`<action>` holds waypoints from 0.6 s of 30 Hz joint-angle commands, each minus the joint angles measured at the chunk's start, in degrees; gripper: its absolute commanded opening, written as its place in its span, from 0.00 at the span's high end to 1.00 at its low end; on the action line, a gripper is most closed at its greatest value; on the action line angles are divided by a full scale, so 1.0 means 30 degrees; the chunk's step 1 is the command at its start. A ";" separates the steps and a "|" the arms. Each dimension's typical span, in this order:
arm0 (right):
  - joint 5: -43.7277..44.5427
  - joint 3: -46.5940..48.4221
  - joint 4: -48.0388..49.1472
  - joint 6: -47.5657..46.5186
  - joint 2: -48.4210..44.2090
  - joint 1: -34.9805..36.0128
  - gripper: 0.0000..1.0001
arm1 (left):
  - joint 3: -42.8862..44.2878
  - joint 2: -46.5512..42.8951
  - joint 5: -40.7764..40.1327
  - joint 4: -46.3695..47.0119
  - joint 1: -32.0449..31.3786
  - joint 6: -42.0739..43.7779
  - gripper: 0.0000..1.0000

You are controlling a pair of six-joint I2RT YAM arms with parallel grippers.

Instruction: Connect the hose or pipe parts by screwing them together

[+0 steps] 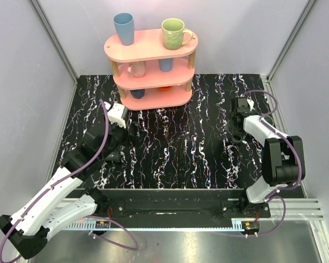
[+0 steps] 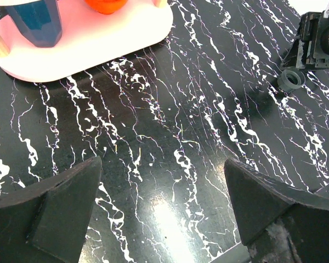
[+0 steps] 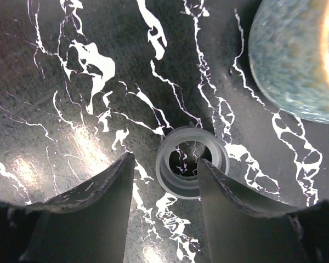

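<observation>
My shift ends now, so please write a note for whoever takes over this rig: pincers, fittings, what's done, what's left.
Left pincer: open, empty, over bare table near the pink shelf.
Right pincer: open, down at the grey ring fitting, which lies flat on the table between its fingers. A gap shows at one finger, so not yet gripped.
Done: nothing joined.
Left: grip the ring, fetch its mating part (likely the dark cylinder by the left arm), screw them together.

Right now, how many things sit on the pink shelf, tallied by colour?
Blue cups: 3
Green mug: 1
Pink mug: 1
Orange item: 1
Total: 6
</observation>
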 commanded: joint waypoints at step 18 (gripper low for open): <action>-1.3967 -0.2978 0.4741 0.2251 -0.1937 -0.0257 1.00 | 0.0053 -0.0740 -0.0875 0.0439 0.0003 -0.0080 0.03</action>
